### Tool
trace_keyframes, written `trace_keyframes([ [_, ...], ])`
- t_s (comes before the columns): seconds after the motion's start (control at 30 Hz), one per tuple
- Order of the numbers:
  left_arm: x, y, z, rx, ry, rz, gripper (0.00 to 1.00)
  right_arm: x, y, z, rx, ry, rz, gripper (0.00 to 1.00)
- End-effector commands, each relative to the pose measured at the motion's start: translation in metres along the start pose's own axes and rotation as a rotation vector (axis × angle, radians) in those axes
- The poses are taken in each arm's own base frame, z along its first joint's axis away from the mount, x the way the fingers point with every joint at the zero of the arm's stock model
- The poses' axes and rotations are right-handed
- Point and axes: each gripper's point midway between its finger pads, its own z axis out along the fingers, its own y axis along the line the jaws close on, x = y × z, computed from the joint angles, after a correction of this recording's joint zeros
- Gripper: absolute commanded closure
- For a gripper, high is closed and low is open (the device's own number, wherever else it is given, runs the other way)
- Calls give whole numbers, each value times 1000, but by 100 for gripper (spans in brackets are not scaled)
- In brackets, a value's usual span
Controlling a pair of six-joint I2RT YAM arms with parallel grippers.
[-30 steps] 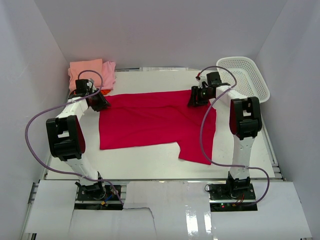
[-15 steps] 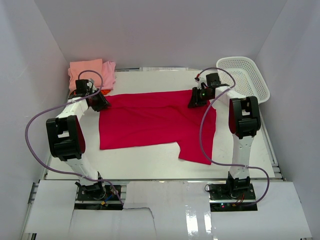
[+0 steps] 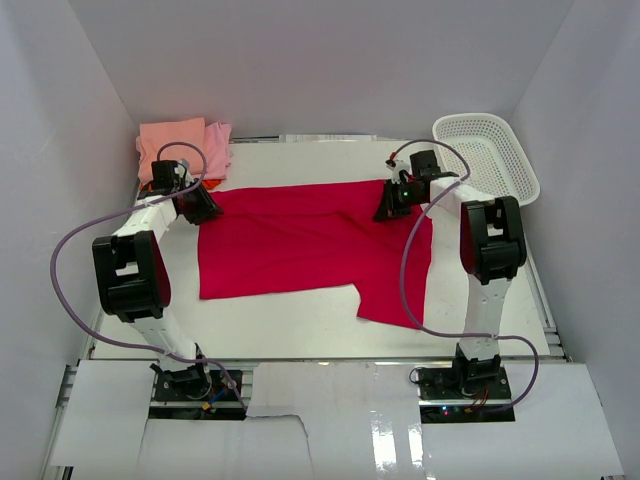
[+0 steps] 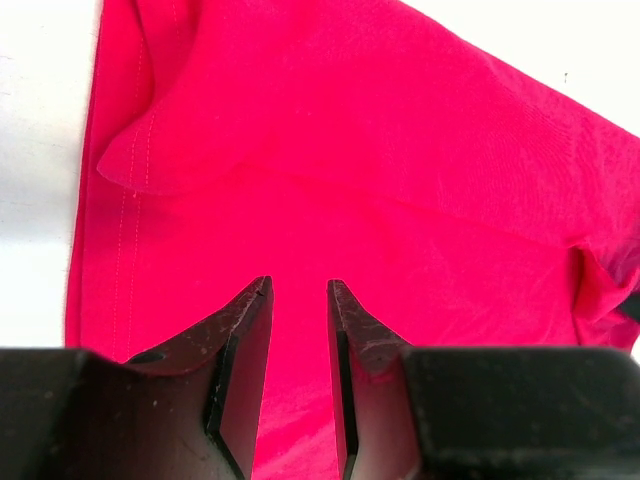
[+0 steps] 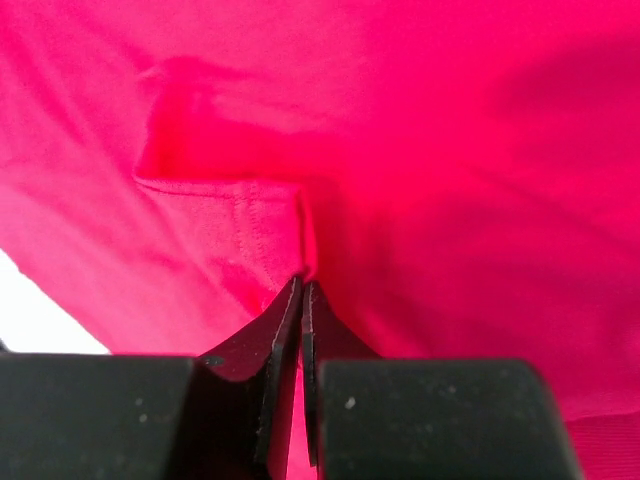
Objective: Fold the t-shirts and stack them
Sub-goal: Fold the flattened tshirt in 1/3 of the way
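White tabletop between plain pale walls. Red shirt lies across its middle. Right gripper is clamped on a fold; left gripper is part-open over the cloth.

Both your arms reach far. Your left gripper holds its fingers partly apart; your right gripper is pinched tight on the red t-shirt.

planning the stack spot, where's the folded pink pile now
In the top view the folded pink pile sits in the far left corner, just behind the left hand and the red shirt.
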Motion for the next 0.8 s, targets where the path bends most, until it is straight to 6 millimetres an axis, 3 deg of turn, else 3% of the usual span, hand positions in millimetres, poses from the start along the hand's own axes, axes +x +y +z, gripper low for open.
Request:
trace_keyframes([
  [0.0,-16,-18,-23,54,-71,25,61,-7,39,-20,-104,-30,-48,92],
  [0.5,-14,-19,-23,61,-64,25,61,63,85,-14,-238,139,-65,89],
  [0.53,-14,-19,-23,61,-65,26,61,68,89,-12,-258,152,-63,86],
  [0.57,-14,-19,-23,61,-65,26,60,74,93,-9,-268,171,-67,75],
  [0.6,-13,-19,-23,61,-63,26,60,79,95,-8,-277,186,-67,70],
  [0.77,-13,-18,-22,60,-60,26,60,88,109,-9,-358,201,-63,60],
])
